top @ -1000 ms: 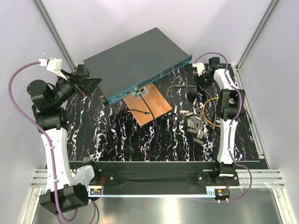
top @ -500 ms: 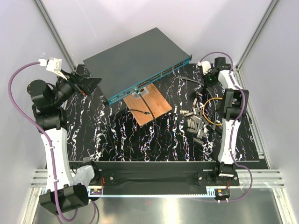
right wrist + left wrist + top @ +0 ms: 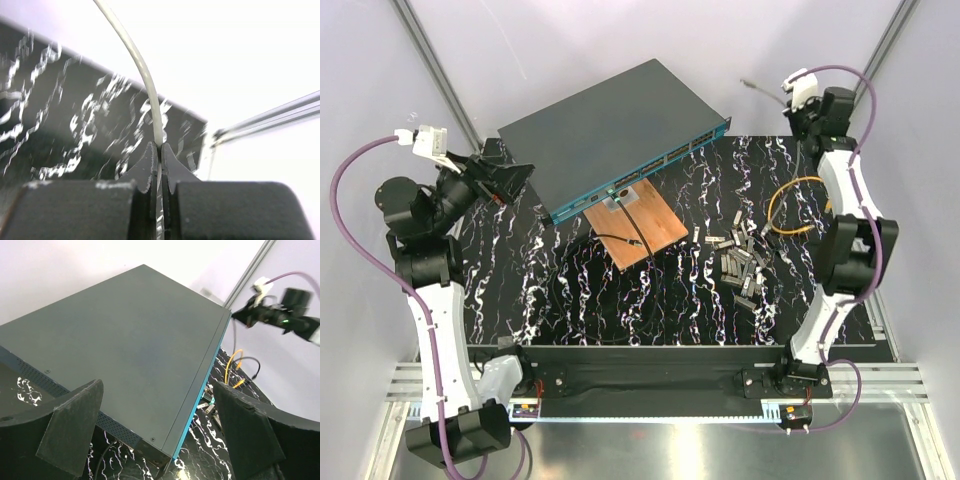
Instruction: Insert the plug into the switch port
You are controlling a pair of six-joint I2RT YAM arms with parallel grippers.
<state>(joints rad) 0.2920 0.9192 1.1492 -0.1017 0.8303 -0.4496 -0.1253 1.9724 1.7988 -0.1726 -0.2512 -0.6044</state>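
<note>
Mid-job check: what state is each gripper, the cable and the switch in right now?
switch: raised above the table, teal port edge facing the wooden board.
cable: pinched and held in the air, visible end unplugged.
left gripper: open, empty, at the switch's left corner.
right gripper: shut on the cable, high at the far right.

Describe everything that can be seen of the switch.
The switch is a large flat box, seemingly metal, dark grey on top, with a teal front edge carrying a row of small ports. Its side shows vent holes and screws. It is raised diagonally above the far side of the table. The board is below its front edge. The open left gripper is at its left end, apparently not touching.
</note>
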